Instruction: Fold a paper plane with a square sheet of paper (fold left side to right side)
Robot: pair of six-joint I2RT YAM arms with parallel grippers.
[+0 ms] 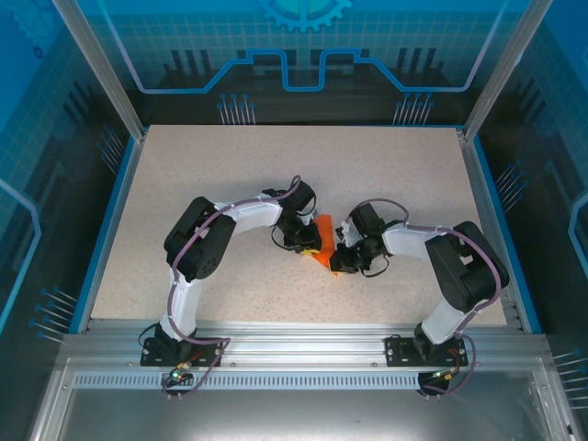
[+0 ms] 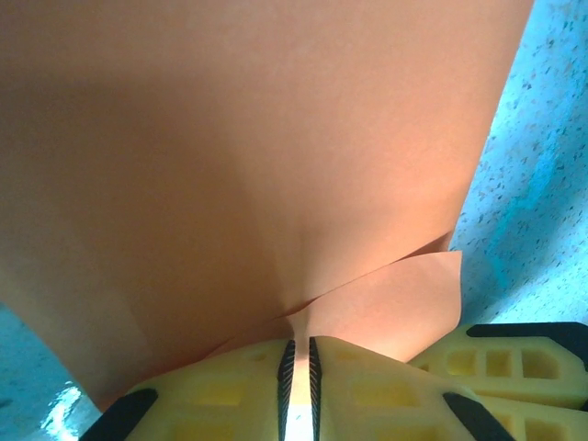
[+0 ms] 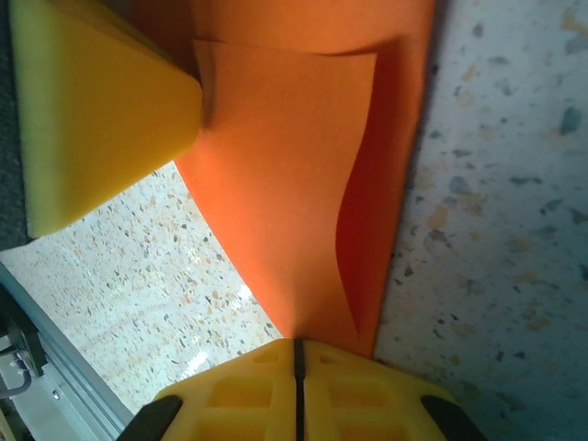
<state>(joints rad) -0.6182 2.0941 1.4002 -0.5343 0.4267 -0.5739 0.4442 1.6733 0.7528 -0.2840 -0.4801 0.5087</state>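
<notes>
The square sheet of paper (image 1: 323, 230) was between the two pincers a little right of the desk's (image 1: 230, 175) middle, nearer the near edge than the far one and well away from every corner. The left pincer (image 2: 299, 347) was opening, a thin strip of orange loose between its yellow fingers. The right pincer (image 3: 299, 344) was clamped on a lower corner of the sheet, jaws pressed together with no gap. The paper was not flat: it bowed in a soft curve between the pincers, and a second layer with a curling free edge lay over the first. The left-to-right fold therefore looked to be in hand but not creased. Whether any part of the sheet touched the desk could not be told. The next move seemed to call for carrying the left side across until its edge met the right-held one. After that the layers would want lowering and the bend pressing flat; thin paper like this could slip out of line or buckle if either grip pulled unevenly. The desk was a pale speckled board with a blue rim, and nothing but the arms and the sheet was seen on it. An aluminium rail (image 1: 294, 344) ran along its near edge, and translucent blue walls (image 1: 46, 184) closed it in, a gear emblem (image 1: 303, 11) on the far one
</notes>
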